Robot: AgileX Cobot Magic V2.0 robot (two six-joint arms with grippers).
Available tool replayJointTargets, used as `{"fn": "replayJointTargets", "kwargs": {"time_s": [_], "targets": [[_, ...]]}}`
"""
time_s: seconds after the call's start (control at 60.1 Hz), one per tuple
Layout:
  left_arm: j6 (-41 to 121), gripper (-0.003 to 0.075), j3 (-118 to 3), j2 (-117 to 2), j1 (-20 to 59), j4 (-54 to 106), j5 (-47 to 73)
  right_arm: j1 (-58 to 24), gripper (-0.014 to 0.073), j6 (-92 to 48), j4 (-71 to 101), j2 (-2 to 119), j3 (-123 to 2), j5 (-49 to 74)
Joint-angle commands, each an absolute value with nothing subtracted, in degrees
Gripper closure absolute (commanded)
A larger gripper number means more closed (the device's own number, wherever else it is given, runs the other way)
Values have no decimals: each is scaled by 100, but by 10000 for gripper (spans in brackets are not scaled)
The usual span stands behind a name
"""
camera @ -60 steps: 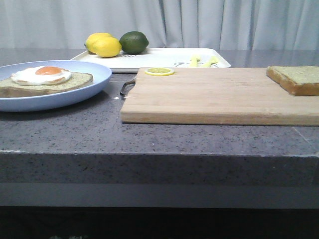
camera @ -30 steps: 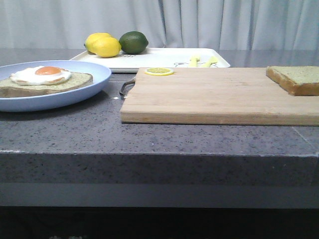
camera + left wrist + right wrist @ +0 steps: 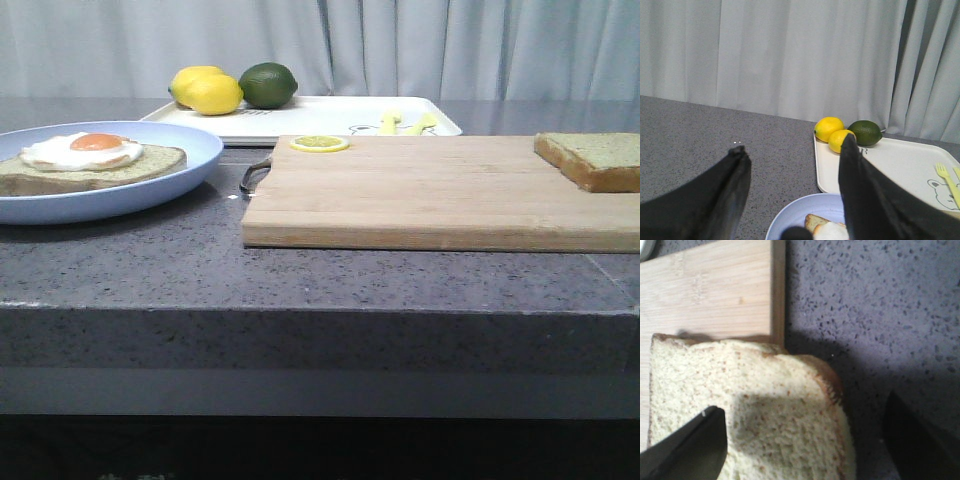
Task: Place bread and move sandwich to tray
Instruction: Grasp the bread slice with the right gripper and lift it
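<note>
The bread [image 3: 595,158] lies on the far right end of the cutting board [image 3: 430,190], partly overhanging its corner. In the right wrist view my right gripper [image 3: 802,407] is open just above the bread [image 3: 775,405], one finger over the crumb and the other over the counter past the crust. The egg-topped slice of the sandwich [image 3: 95,160] lies on the pale-blue plate [image 3: 150,190] at the left. My left gripper [image 3: 794,145] is open and empty above the plate [image 3: 795,220]. The white tray [image 3: 330,112] sits at the back. Neither gripper shows in the front view.
Two lemons [image 3: 208,90] and an avocado [image 3: 268,84] sit on the tray's left end, with yellow cutlery [image 3: 390,122] on its right. A lemon slice [image 3: 320,144] lies on the board's far left corner. A curtain hangs behind the dark speckled counter.
</note>
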State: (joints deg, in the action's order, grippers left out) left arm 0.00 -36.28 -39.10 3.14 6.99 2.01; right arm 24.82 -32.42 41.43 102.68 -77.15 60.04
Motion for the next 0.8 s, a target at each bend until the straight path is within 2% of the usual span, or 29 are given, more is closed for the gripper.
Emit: {"fn": "replayJointTargets", "kwargs": {"time_s": [0.0, 0.25, 0.399, 0.782], "targets": [[-60, 332, -3790, -3931, 318, 743, -372, 2481, 36, -3327, 4344, 10055, -7868, 6156], [-60, 332, -3790, -3931, 318, 743, -384, 2481, 463, -3327, 4389, 10016, -7868, 6286], [-60, 332, -3790, -3931, 318, 743, -384, 2481, 633, -3327, 4432, 9983, -8032, 6510], [-60, 333, -3790, -3931, 318, 743, -384, 2487, 650, -3327, 5223, 9751, -8959, 7385]]}}
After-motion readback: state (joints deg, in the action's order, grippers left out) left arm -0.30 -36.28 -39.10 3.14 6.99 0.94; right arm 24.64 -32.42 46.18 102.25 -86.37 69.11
